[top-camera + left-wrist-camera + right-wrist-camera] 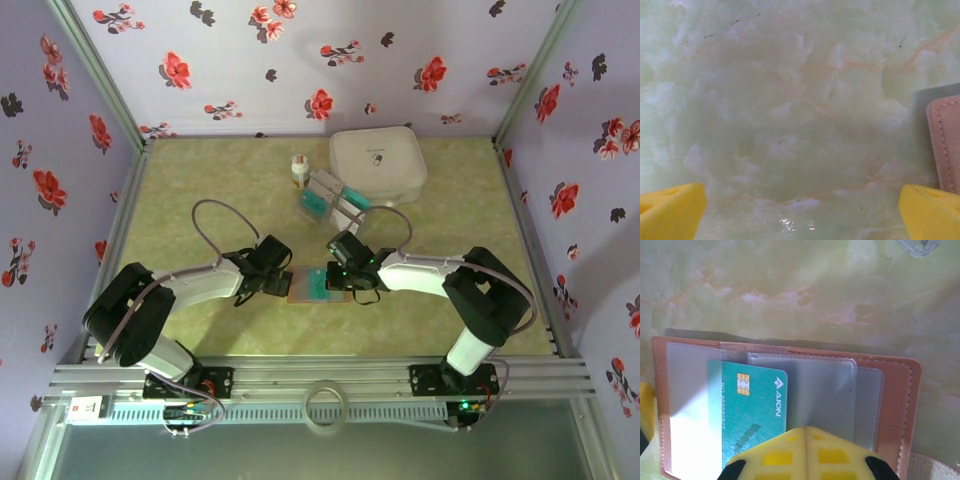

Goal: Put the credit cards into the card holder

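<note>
right gripper [807, 432]: its yellow fingers [790, 455] were pressed together on the near edge of the green card [752, 412], right over the open card holder [897, 405]
left gripper [802, 212]: its two yellow fingers [670, 210] were wide apart with bare table between them; it held nothing and sat just left of the card holder [946, 145]
card holder: it lay open and flat on the table [200, 200] between the two grippers; it was reddish-brown with clear plastic pockets [817, 395] inside
what was in the card holder: one green card with a gold chip [743, 385] and the word AION; its left part lay under a clear flap [690, 405]
which way the card pointed: in the right wrist view its long side ran up and down, with the printed words turned sideways, and its top end was near the holder's far edge
card holder from above [308, 284]: its long side ran left to right, and the left gripper [272, 278] and the right gripper [335, 278] were at its two ends
other credit cards [330, 196]: a loose bunch of white and green ones lay farther back on the table, well apart from the holder
things nearby: a small white bottle [298, 168] stood just left of the bunch, and a big white case [378, 160] sat just behind it
in the way: nothing lay between the bunch of cards and the holder
</note>
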Controlling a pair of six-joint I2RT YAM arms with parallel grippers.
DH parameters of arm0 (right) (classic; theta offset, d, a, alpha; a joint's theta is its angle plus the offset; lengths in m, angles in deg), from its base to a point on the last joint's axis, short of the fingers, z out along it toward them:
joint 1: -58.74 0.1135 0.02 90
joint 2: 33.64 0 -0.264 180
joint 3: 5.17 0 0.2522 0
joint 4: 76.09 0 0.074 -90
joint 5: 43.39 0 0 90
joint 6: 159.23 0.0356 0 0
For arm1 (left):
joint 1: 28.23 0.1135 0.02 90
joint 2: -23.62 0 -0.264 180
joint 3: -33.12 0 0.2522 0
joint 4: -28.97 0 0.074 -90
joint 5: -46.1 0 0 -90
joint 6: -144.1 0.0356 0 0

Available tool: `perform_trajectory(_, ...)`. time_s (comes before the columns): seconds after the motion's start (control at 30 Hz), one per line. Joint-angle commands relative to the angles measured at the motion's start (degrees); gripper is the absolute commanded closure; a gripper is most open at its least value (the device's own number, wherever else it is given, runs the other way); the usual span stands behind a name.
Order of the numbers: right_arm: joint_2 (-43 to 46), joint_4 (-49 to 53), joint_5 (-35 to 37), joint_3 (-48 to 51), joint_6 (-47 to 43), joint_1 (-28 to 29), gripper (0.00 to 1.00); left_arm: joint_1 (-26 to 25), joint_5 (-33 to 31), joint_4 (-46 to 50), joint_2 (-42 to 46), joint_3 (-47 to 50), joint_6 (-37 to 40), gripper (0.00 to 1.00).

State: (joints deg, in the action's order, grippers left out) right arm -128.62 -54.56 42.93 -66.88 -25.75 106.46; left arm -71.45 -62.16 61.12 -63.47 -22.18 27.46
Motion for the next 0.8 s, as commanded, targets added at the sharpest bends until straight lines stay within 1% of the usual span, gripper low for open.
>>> perform_trajectory(0.0, -1.3, -0.7, -0.9, -1.8, 0.1, 0.3, 1.0, -0.3, 0.4, -0.5, -1.7, 0.1, -0.3, 0.0)
perform_trajectory(0.53, -4.4, -1.3, -2.3, -5.1, 1.1, 2.7, 1.0, -0.7, 0.8, -1.7, -1.7, 1.1, -0.9, 0.0)
perform_trajectory(0.77, -3.8, -0.3, -1.7, -5.4, 0.7, 2.9, 1.0, -0.8, 1.1, -1.6, -1.2, 1.1, -1.1, 0.0)
